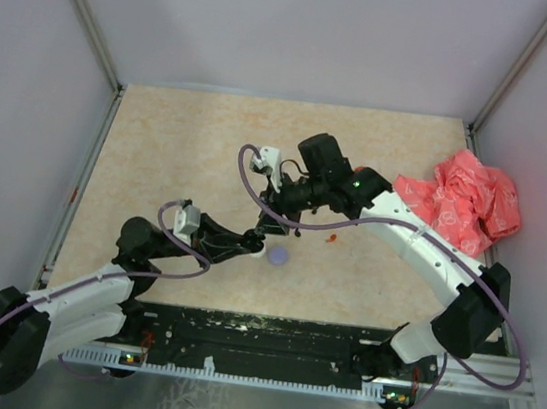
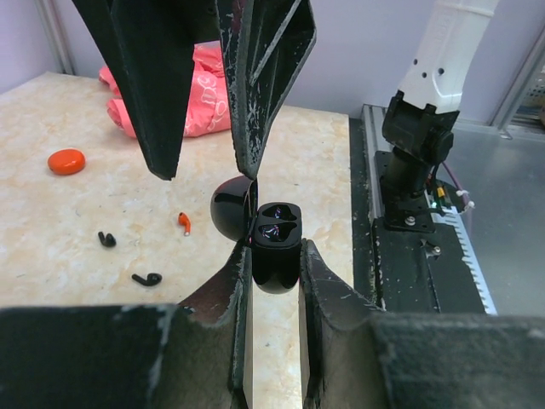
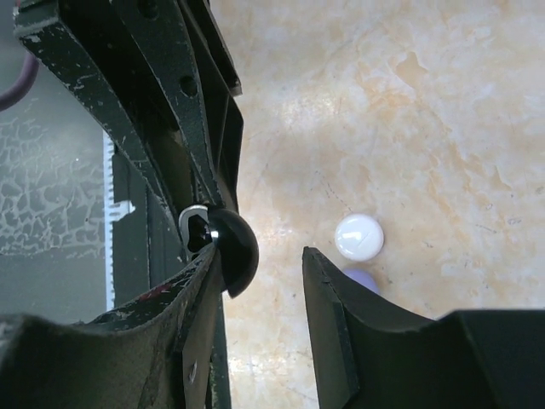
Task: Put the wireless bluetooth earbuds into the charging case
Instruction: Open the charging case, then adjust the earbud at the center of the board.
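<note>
Left gripper [image 2: 274, 254]: clenched on the charging case [image 2: 278, 271], with one finger pressing each side of its body.
Charging case: black and glossy, held upright between the left fingers. Its lid [image 2: 228, 209] is swung open to the side. Two dark wells face up, and it cannot be told whether anything sits in them.
Right gripper [image 3: 262, 256]: released, with the jaws apart, bare table [image 3: 409, 102] showing between them and nothing grasped.
Lid and right fingers: in the right wrist view the round lid touches the inner face of one finger [image 3: 200, 324]. The other finger stands apart from it.
Right fingers over the case: in the left wrist view they hang just above the open case, with one tip at the edge of the lid.
Red earbud [image 2: 184, 223]: lies on the table beside the left fingers, on the lid's side, and touches no finger.
Black earbud [image 2: 146, 279]: lies on the table a little further out on the same side.
Second black earbud [image 2: 106, 239]: lies further out again, well apart from both grippers.
White disc [image 3: 358, 236]: lies on the table beyond the free right finger.
Lilac disc [image 3: 364, 279]: lies just beside the white disc, half hidden by that finger.
Orange-red disc [image 2: 66, 161]: lies further away, past the earbuds.
Pink bag [image 2: 200, 94]: lies crumpled at the far side, seen between the right fingers.
Writing: pale marks on the bag are too blurred to read.
</note>
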You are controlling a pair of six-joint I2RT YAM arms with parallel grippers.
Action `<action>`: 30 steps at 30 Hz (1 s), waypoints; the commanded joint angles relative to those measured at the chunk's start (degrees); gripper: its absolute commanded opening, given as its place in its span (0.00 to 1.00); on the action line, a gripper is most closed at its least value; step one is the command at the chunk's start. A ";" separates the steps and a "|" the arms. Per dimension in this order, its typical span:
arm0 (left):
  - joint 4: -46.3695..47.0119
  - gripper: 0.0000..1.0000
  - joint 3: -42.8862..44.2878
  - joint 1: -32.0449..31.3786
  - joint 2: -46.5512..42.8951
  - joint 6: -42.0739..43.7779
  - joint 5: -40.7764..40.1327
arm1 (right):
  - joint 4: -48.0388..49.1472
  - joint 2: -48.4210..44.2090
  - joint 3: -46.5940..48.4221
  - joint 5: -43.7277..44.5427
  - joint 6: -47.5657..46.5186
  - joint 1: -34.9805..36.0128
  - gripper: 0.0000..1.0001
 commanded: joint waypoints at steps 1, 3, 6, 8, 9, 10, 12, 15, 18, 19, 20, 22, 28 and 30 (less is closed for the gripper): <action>0.71 0.00 -1.76 -0.41 -1.14 4.07 -6.10 | 4.84 -2.78 -1.49 1.68 1.93 -0.53 0.44; -0.72 0.00 -2.50 -0.38 -1.19 5.15 -9.72 | 7.00 -4.16 -3.29 4.05 3.28 -0.76 0.45; -1.05 0.00 -3.65 -0.38 -0.90 4.88 -16.38 | 10.06 -6.77 -6.10 10.05 6.08 -0.96 0.48; -1.00 0.00 -4.17 -0.38 -0.67 5.10 -18.91 | 11.32 -8.11 -7.90 15.52 8.30 -1.15 0.49; -0.98 0.00 -4.38 -0.38 -0.47 5.49 -19.80 | 11.92 -8.70 -8.85 18.44 9.55 -1.20 0.49; -1.03 0.00 -4.57 -0.40 -0.28 6.07 -20.68 | 12.38 -9.30 -9.90 21.63 10.70 -1.29 0.50; -0.93 0.00 -5.08 -0.38 -0.04 6.51 -22.10 | 12.71 -10.31 -11.86 27.97 12.55 -1.48 0.51; 0.58 0.00 -6.53 -0.38 0.04 6.66 -22.96 | 13.37 -11.14 -15.10 34.65 15.43 -2.10 0.51; 1.63 0.01 -7.32 -0.38 0.48 6.97 -23.94 | 15.24 -10.64 -18.38 40.31 18.22 -2.84 0.52; 1.71 0.01 -7.42 -0.38 0.57 6.96 -24.09 | 16.04 -10.09 -19.29 41.91 19.07 -2.97 0.52; 1.70 0.01 -7.53 -0.42 0.67 7.15 -24.18 | 16.96 -9.50 -20.30 43.34 19.70 -3.07 0.52; 1.66 0.02 -7.91 -0.38 0.84 8.25 -24.40 | 20.45 -8.05 -22.65 46.34 21.44 -3.14 0.52; 0.01 0.02 -7.96 -0.38 1.03 10.38 -25.48 | 27.05 -3.01 -25.49 45.39 25.24 -3.19 0.47; -0.85 0.01 -7.63 -0.39 1.25 10.38 -25.57 | 27.80 -1.20 -25.78 45.71 26.07 -3.19 0.45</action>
